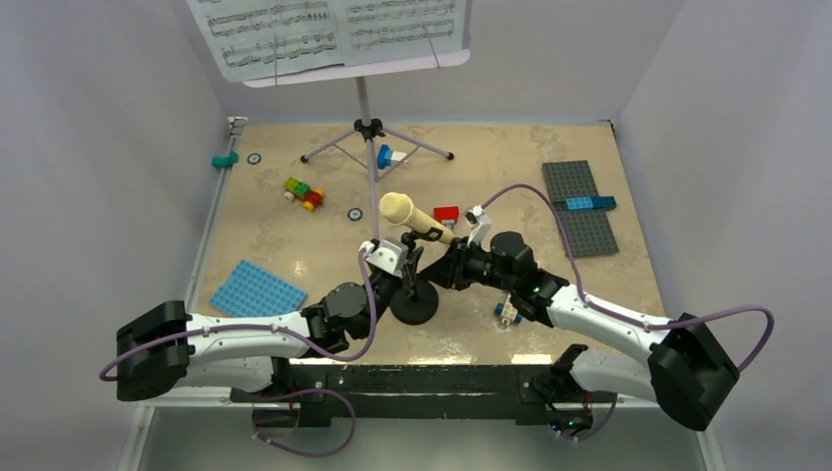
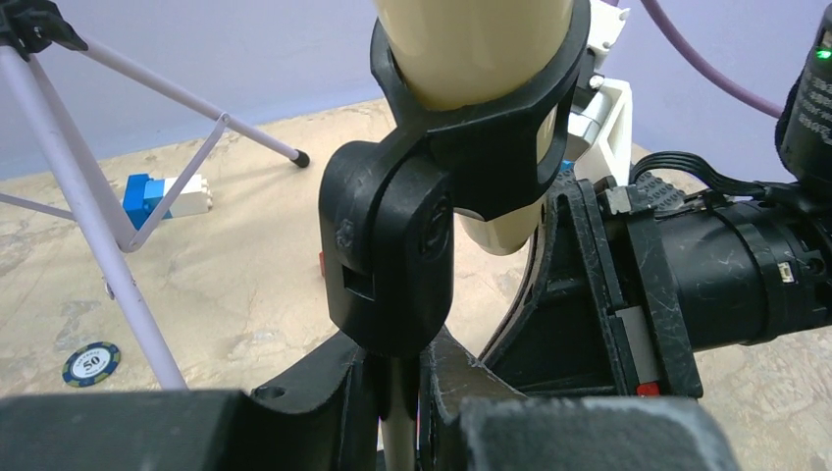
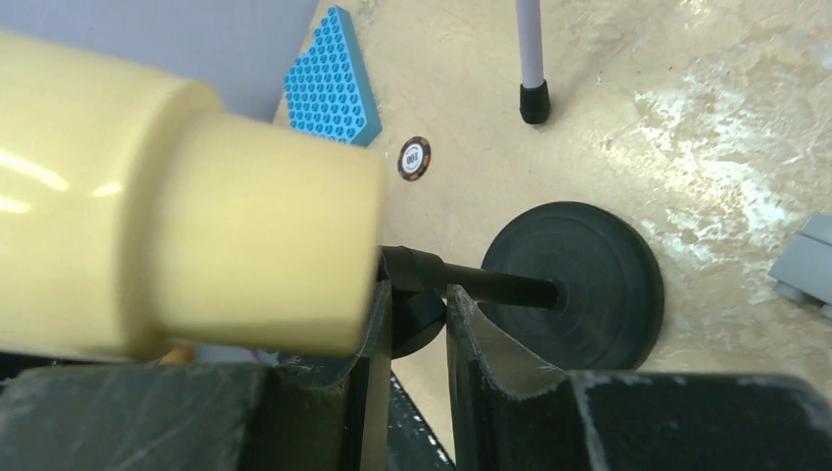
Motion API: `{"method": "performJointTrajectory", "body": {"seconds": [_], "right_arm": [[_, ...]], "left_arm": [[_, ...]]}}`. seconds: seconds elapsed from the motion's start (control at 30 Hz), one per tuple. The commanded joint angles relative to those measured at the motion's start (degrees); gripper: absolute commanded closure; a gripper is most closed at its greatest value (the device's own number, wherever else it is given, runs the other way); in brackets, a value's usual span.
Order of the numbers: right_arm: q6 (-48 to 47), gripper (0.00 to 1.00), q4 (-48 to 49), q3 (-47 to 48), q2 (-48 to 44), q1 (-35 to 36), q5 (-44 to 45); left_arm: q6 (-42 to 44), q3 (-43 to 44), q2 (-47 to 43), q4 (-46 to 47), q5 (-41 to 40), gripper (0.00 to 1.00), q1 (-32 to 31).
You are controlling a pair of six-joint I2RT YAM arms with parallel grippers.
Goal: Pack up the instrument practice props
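Observation:
The cream-yellow microphone [image 1: 407, 214] sits tilted in the clip of the black mic stand [image 1: 414, 302], near the table's front middle. My left gripper [image 1: 410, 267] is shut on the stand's thin pole, just under the clip joint [image 2: 392, 255]. My right gripper [image 1: 446, 259] comes in from the right under the microphone's tail. Its jaws [image 3: 412, 304] stand a narrow gap apart round the black joint, and the microphone [image 3: 177, 206] lies over the left finger. The lilac music stand [image 1: 365, 108] stands at the back and holds the white sheet-music pages [image 1: 329, 29].
A blue studded plate [image 1: 257, 290] lies front left and a grey plate [image 1: 580, 206] at the right. Loose bricks [image 1: 303, 191], a red brick [image 1: 446, 213], a blue-white brick [image 1: 390, 156] and two chips [image 1: 355, 213] lie around. The music stand's legs [image 2: 108, 255] spread nearby.

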Motion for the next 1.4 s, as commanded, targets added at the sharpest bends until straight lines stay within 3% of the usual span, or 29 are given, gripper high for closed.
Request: {"method": "performJointTrajectory", "body": {"seconds": [0.0,0.1,0.2,0.23,0.3,0.4,0.63,0.97,1.23,1.37], "right_arm": [[-7.8,1.00,-4.9,-1.1,-0.5,2.8,2.5],[-4.3,0.96,-4.6,-1.3,-0.8,2.8,0.2],[-0.6,0.62,-2.5,-2.3,-1.4,2.6,-2.9],[0.7,0.55,-1.3,-2.9,-1.8,2.7,-3.9],[2.5,0.46,0.6,-4.1,-2.3,2.6,-5.5],[3.6,0.41,2.4,-5.4,-3.0,2.4,-7.1],[2.7,0.46,4.8,-7.6,-4.6,1.4,-4.8],[17.0,0.41,22.3,-11.3,-1.2,-5.0,-10.9],[20.3,0.74,30.6,-9.9,5.7,-5.7,-16.7],[19.0,0.81,31.3,-10.3,6.2,-5.7,-16.9]], "left_arm": [[-4.5,0.0,1.3,0.3,4.0,1.00,-0.7],[-4.0,0.2,1.2,0.4,3.8,1.00,-0.7],[-3.6,0.3,0.6,0.4,3.6,1.00,-0.7],[-3.5,0.1,0.4,0.4,3.6,1.00,-0.7],[-3.4,0.0,-0.2,0.2,3.6,1.00,-0.7],[-3.4,-0.1,-1.0,-0.4,3.8,1.00,-0.7],[-4.3,0.1,-2.5,-3.2,4.5,1.00,-0.7],[-5.5,1.1,-2.7,-5.6,3.7,1.00,-0.8],[-5.5,1.3,-2.5,-5.8,3.9,1.00,-0.8],[-5.5,1.5,-2.5,-6.2,3.7,1.00,-0.8]]}}
